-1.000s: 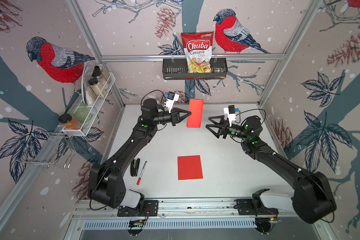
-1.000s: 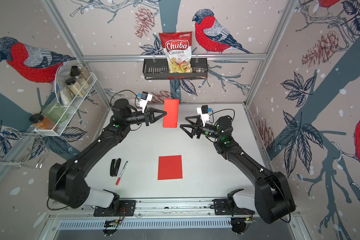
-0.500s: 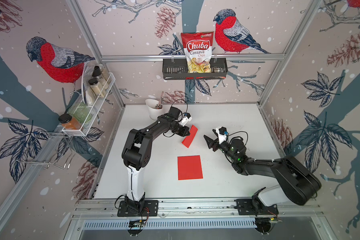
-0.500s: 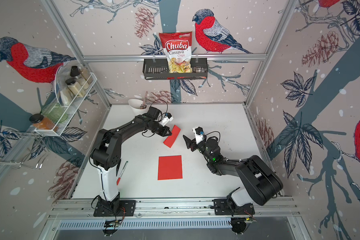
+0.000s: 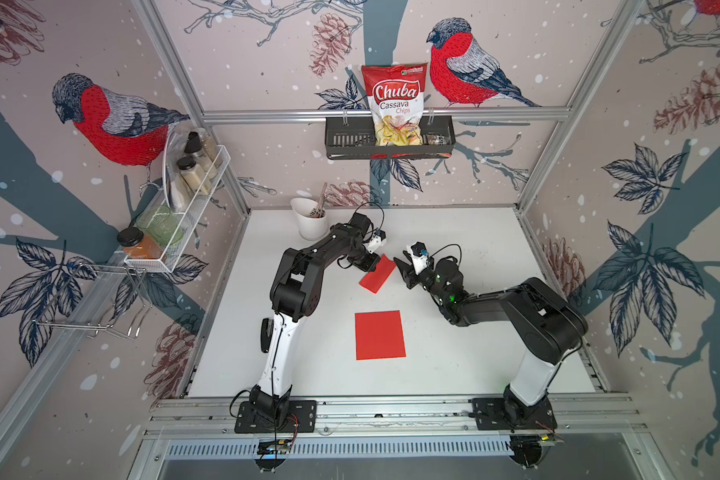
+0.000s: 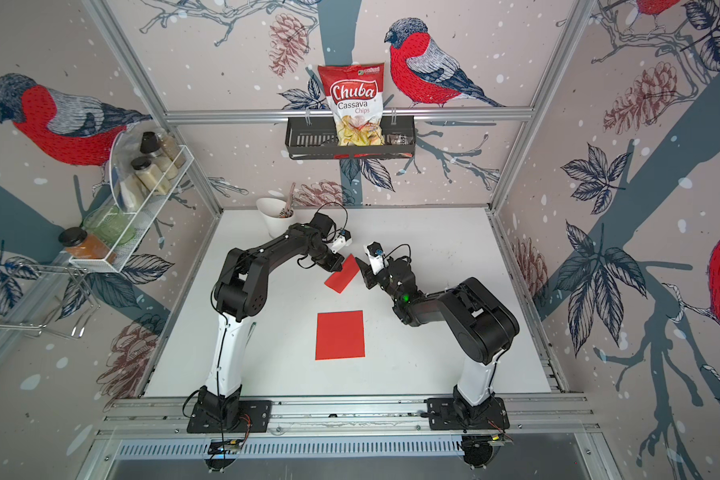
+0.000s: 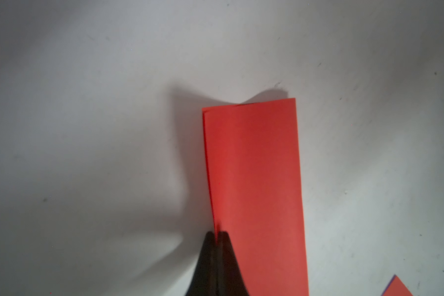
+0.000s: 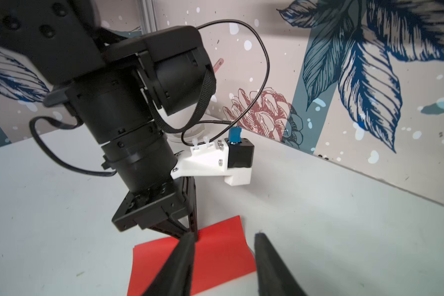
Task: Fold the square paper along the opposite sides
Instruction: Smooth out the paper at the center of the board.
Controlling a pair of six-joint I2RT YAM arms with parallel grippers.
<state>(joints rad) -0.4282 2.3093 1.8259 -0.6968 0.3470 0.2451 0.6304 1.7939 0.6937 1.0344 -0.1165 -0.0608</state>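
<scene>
- Left gripper [image 7: 218,238] is clamped tight on the long edge of a folded red paper strip [image 7: 254,192]. The two layers show at its open side.
- In both top views that strip [image 5: 377,274] sits just off the centre of the white tabletop [image 5: 474,232] toward 12 o'clock. It is slanted, running from 1 o'clock down to 7 o'clock.
- The strip is low over the table, and I can't tell if its lower end touches.
- Right gripper [image 8: 224,237] is at the strip's 3 o'clock side, jaws apart, with the red edge [image 8: 215,256] showing in the gap. Nothing is pinched there.
- A second piece, a flat red paper sheet [image 6: 340,335], lies toward 6 o'clock from centre, well apart from both grippers.
- White cup [image 5: 312,222] with utensils stands at 11 o'clock by the back wall.
</scene>
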